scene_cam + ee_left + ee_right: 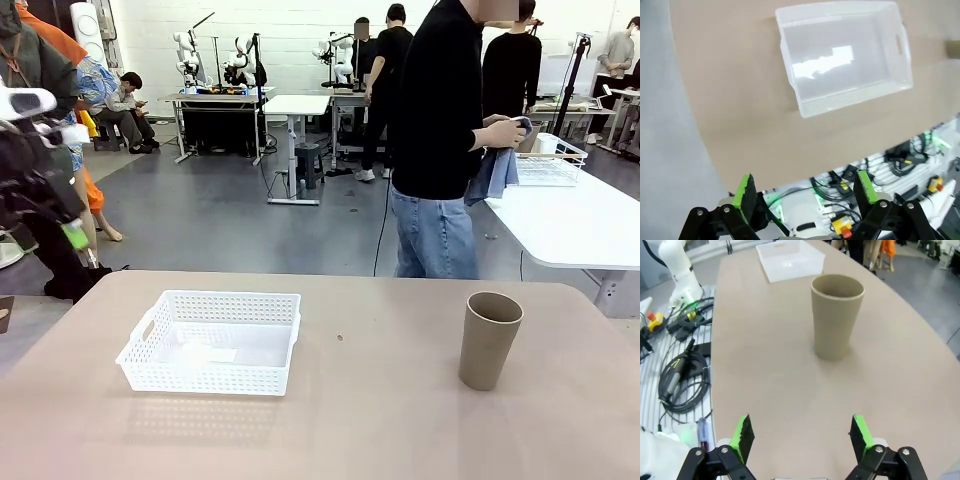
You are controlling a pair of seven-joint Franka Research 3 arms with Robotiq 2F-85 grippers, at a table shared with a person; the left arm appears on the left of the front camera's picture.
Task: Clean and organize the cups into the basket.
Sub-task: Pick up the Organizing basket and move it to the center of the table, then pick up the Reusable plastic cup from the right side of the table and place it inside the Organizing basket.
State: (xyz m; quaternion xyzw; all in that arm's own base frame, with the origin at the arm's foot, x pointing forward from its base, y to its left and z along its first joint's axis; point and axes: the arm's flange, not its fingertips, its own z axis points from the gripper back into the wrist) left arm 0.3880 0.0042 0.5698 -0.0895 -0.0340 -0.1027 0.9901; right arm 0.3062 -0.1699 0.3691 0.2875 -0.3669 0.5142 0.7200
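One tan-brown cup stands upright on the table's right side; the right wrist view has the same cup straight ahead of my right gripper, which is open and empty, well short of it. The white lattice basket sits empty on the left half of the table. My left gripper is open and empty, held high off the table's edge with the basket farther off beneath it. The left arm shows at the front view's left edge.
A person in a black top stands beyond the far edge, wiping something with a blue cloth. Behind them a white table carries a wire rack. Cables and the robot base lie beside the table.
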